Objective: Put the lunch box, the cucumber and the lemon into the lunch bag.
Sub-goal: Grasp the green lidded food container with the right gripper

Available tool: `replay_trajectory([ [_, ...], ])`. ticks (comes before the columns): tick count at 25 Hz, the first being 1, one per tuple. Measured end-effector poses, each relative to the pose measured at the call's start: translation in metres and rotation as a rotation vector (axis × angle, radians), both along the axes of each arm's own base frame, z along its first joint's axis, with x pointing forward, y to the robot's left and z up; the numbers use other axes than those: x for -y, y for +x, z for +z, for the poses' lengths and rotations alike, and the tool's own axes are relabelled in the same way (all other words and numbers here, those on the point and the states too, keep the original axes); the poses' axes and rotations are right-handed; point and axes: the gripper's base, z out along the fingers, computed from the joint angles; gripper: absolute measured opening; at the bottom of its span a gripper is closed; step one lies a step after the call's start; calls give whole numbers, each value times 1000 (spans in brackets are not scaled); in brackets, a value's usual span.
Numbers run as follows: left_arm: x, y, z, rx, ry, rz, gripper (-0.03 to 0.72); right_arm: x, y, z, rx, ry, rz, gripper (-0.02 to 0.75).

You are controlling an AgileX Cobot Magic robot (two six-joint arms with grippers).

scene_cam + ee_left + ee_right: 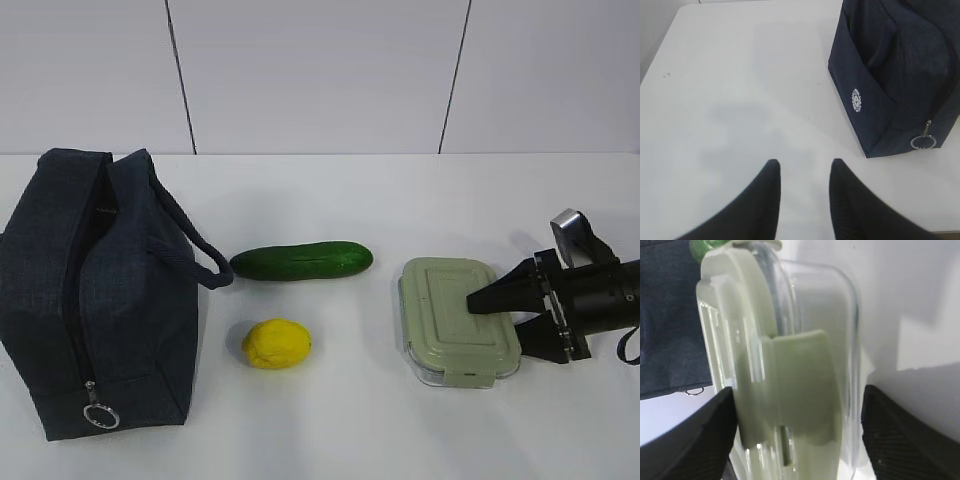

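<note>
The pale green-lidded lunch box (450,310) lies flat on the white table at the right. My right gripper (495,315) has come in from the right and is open around the thickness of its right end. In the right wrist view one finger (710,430) is by the lid and the other sits by the clear base of the lunch box (790,340). The cucumber (300,261) lies mid-table with the lemon (277,343) in front of it. The navy lunch bag (100,300) stands at the left. My left gripper (805,162) hangs open over bare table beside the lunch bag (890,75).
The bag's silver ring pull (101,416) hangs low on its near end at the foot of the zipper line. One strap handle (190,250) droops toward the cucumber. A white wall runs behind the table. My left arm does not show in the exterior view.
</note>
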Motion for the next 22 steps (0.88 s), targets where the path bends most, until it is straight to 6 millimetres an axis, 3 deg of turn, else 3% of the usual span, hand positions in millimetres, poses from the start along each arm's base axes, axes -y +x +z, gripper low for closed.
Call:
replay_trajectory([
  [22,0,0,0,0,0,0,242,1,0,7,17,-22,10,589],
])
